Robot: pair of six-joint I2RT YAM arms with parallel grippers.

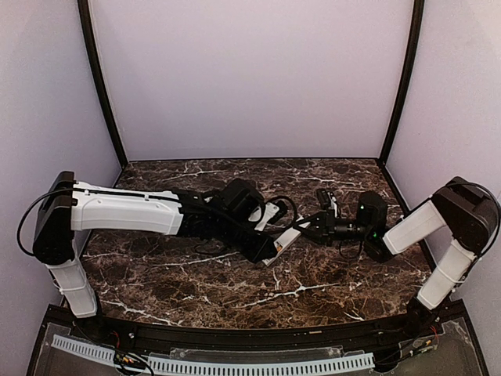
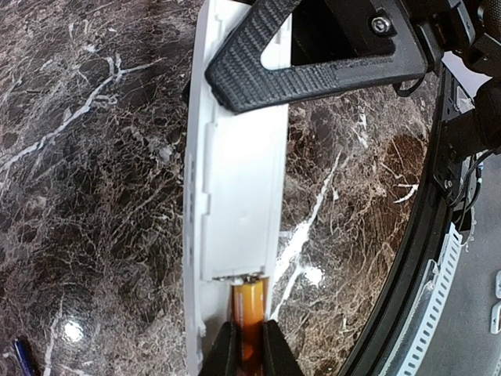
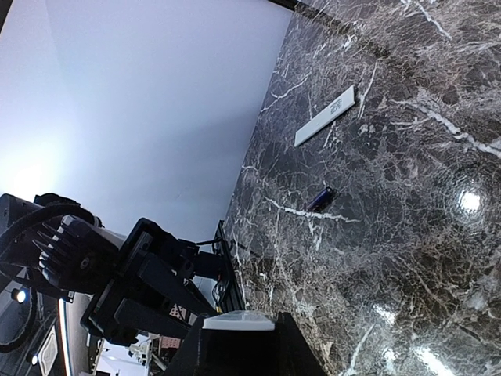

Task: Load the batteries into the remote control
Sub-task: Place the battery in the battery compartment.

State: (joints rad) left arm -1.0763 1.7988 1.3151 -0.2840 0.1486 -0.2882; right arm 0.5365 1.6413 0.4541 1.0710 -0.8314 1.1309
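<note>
Orange battery (image 2: pixel 249 301) sits at the bottom centre of the left wrist view. Its nose is at the mouth of the open bay of the remote control (image 2: pixel 239 196), and its tail is clamped in the left end effector (image 2: pixel 250 335). The remote runs lengthwise up that frame. Its far end is grasped by the right end effector (image 3: pixel 239 335), one ribbed black finger visible across the top. In the overhead view the remote is mid-frame between the two arms; can't tell if it rests on the worktop (image 2: pixel 94 196).

Step in hand, as I read it: seating the first cell. Next move needs the cell pushed along the bay's axis and pressed flat, with the right side holding the remote steady. Polarity isn't readable.

Remote: smooth white plastic with a straight-walled trough. Cell: glossy cylinder. Worktop: polished dark marble pattern with white veins and glare spots.

In the right wrist view, a dark blue cylinder (image 3: pixel 319 199) lies mid-frame, likely the second cell. A flat white cover strip (image 3: pixel 325 116) lies above it, well apart.
</note>
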